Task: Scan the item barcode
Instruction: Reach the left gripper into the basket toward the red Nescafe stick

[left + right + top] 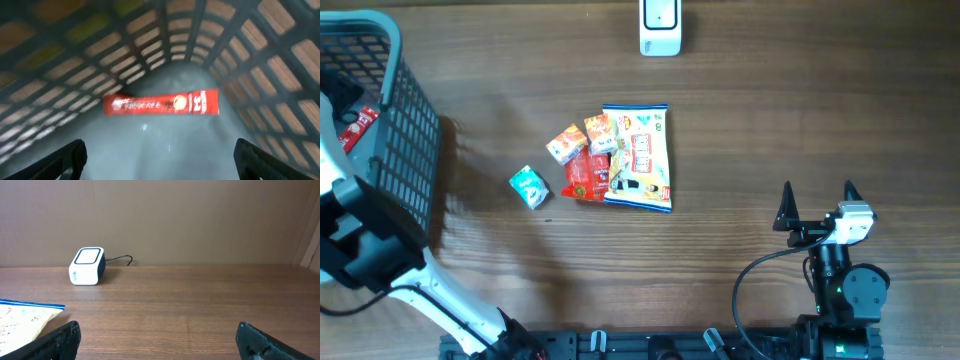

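Left gripper (160, 152): inside the basket (415, 130), fingers spread wide, nothing between them.
Right gripper (818, 195): above bare table (770, 110) on the right side, jaws spread, empty.
Red sachet (161, 102): lying flat on the basket floor, ahead of the left gripper and clear of both fingers; the print is blurred, possibly "Nescafe".
Scanner (660, 28): white unit at the far edge of the table, upright, well apart from both arms.
Snack bag (638, 157): flat at the table's centre.
Orange cartons (565, 143): two, only the right one touching the snack bag's left edge.
Red packet (588, 175): just below the cartons, against the bag.
Teal carton (529, 187): alone, left of the cluster.
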You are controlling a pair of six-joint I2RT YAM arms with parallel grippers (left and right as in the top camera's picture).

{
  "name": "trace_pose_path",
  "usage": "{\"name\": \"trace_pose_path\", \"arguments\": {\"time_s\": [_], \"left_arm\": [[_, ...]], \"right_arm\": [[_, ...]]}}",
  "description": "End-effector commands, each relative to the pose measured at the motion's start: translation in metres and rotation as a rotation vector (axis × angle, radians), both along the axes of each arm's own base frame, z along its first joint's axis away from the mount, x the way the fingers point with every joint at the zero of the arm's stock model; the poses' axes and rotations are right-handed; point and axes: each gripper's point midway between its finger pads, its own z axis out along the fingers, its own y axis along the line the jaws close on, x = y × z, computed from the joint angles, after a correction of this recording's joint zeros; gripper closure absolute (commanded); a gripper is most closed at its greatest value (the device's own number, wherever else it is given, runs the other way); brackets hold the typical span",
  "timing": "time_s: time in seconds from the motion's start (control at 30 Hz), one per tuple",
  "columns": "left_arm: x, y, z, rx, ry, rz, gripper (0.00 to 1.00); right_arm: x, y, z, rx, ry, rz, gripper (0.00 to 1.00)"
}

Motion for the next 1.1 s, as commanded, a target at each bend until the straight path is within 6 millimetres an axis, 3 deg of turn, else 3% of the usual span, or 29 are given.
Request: {"name": "trace_pose_path", "arguments": {"time_s": [0.0,0.17,0.3,0.53,1.07], "left_arm": [[0.009,0.010,-0.038,0.020,0.114,-0.128,0.09],[0.023,0.014,-0.070,0.038,0.190,-0.281,0.09],[0.029,0.017,-0.084,0.052,0.218,-0.336,0.10],[0.036,0.004,-0.109,-0.008,0.237,-0.473,0.18],[0.027,-0.016,-0.123,-0.140,0.216,-0.551,0.30]], "right_arm": [[0.000,0.000,0.000,-0.011,-0.005,0.004,0.00],[0.000,0.000,0.000,-0.011,-0.005,0.004,0.00],[0.000,0.000,0.000,-0.011,-0.005,0.004,0.00],[0.000,0.000,0.000,-0.011,-0.005,0.004,0.00],[0.000,0.000,0.000,-0.011,-0.005,0.004,0.00]]}}
